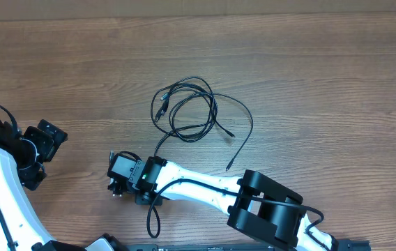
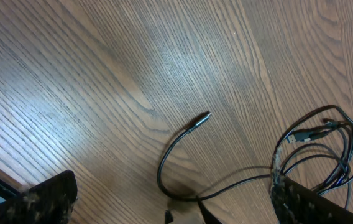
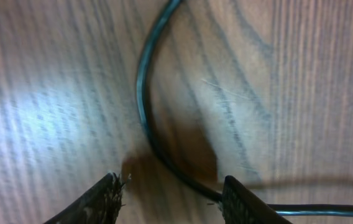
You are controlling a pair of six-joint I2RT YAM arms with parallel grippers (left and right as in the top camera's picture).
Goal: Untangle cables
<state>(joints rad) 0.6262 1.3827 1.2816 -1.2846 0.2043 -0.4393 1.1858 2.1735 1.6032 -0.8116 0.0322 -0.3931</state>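
Between the jaws of the right end effector (image 3: 175,190): one strand (image 3: 140,93) of the cables (image 1: 161,110) lies flat on the tabletop (image 1: 309,56), closer to the right-hand fingertip than to the other.
Right end effector state: jaws partly apart, far wider than the strand; nothing is pinched and the cord lies loose on the wood.
Left end effector (image 1: 44,155): spread wide, empty, near the tabletop's left edge and well apart from the tangle.
Tangle: loose overlapping loops at mid-tabletop, up and to the right of the right end effector in the overhead view, with a single lead running down to it.
Strand axis: ahead of the jaws it runs roughly along their pointing direction, then bends crosswise at the right-hand fingertip; closing would likely catch it only at that bend.
Nearer arm: the right, by far.
Overhead only: the full layout of the loops; the arm's body hides the jaws.
Right wrist only: the strand's place in the gap.
Left wrist and overhead: a free plug end (image 2: 204,117) lying apart from the bundle.
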